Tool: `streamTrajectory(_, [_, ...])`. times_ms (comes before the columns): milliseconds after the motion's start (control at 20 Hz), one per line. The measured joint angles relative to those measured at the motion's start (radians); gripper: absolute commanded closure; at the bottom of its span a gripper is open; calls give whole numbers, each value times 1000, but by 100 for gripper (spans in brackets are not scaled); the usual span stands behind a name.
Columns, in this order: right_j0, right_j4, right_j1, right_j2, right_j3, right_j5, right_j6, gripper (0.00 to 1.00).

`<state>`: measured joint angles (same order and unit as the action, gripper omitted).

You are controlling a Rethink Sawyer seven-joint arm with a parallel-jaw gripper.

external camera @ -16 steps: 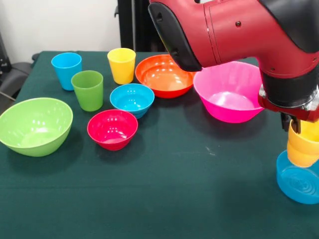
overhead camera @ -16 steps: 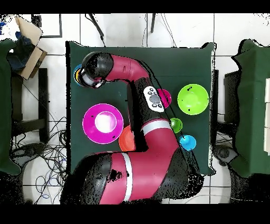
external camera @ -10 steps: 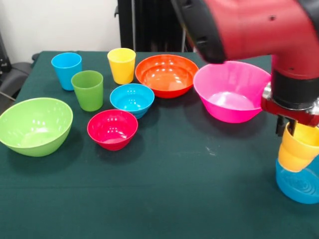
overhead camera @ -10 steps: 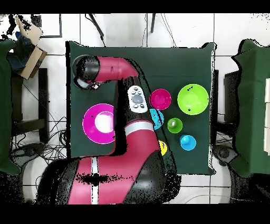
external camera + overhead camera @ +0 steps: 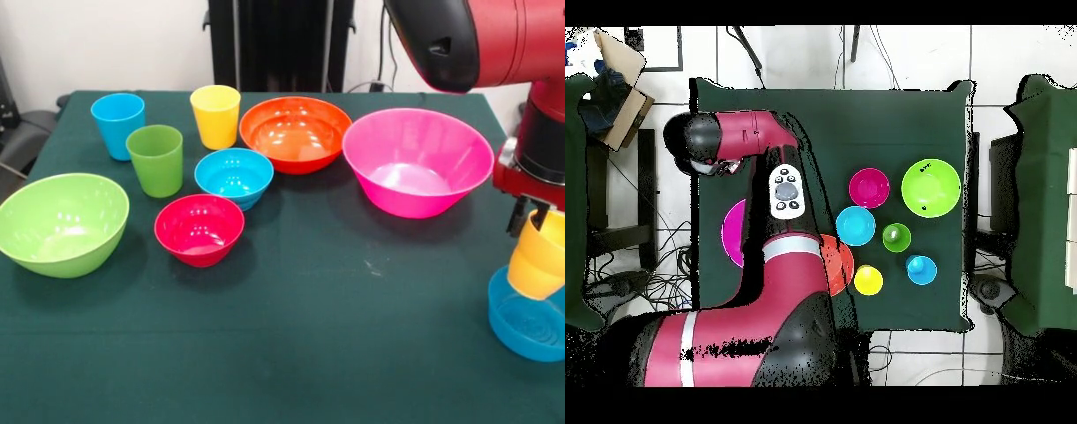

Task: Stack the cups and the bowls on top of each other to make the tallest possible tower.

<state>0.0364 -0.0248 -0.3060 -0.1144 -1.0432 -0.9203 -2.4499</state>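
The gripper [image 5: 536,221] holds the yellow cup [image 5: 537,258] tilted, just above the blue bowl [image 5: 528,325] at the edge of the tabletop [image 5: 335,336]. The pink bowl [image 5: 417,172], orange bowl [image 5: 296,132], red bowl [image 5: 199,229] and green bowl [image 5: 60,223] stand apart, not stacked.

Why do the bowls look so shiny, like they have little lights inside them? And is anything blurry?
Front view: the orange bowl and pink bowl show white glare patches, room light bouncing off their glossy plastic; soft shadows lie beside the red bowl and green bowl; everything looks fairly sharp. Overhead view: the colours are flatter, with only faint glints, and the arm hides part of the pink bowl.
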Motion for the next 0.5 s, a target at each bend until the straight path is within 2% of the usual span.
streamTrajectory(500, [-6, 10, 11, 50, 26, 1, 0, 100])
